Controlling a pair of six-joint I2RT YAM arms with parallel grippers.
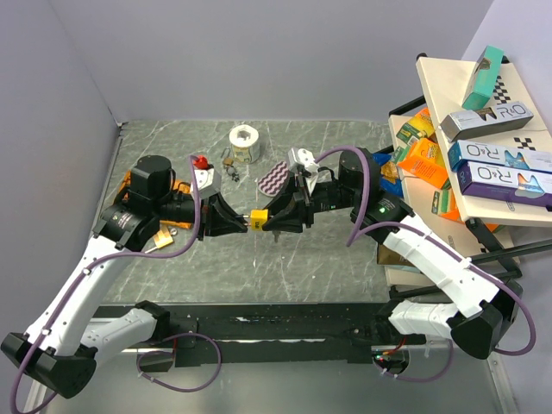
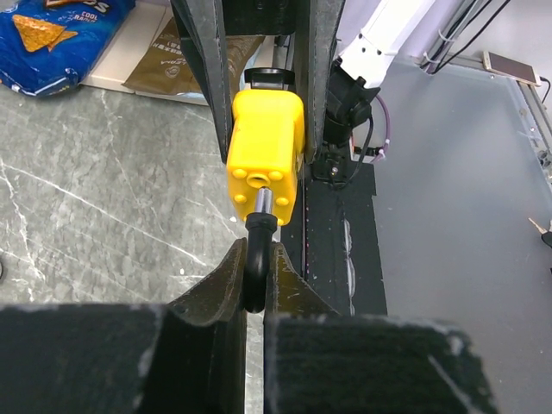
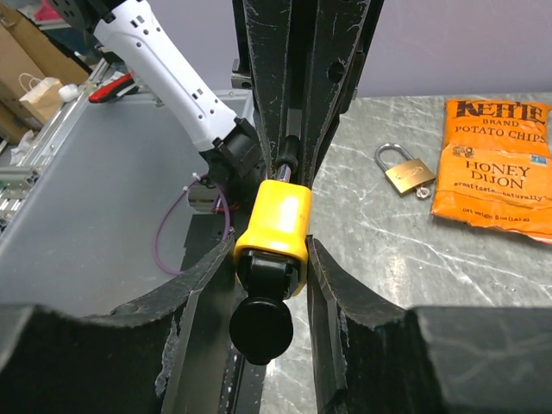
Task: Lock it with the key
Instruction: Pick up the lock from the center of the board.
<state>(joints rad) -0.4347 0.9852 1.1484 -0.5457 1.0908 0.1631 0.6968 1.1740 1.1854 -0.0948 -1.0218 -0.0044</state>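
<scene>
A yellow padlock hangs above the table's middle, held between both grippers. My left gripper is shut on its black shackle, which stands pinched between the fingertips in the left wrist view, with the yellow body just beyond. My right gripper is shut on the padlock's body, one finger against each side. A key with a round black head sticks out of the lock's lower end, toward the right wrist camera. No finger touches the key head.
A brass padlock lies on the table beside an orange chips bag. At the back stand a white tape roll, a red item and loose keys. A shelf of boxes fills the right side.
</scene>
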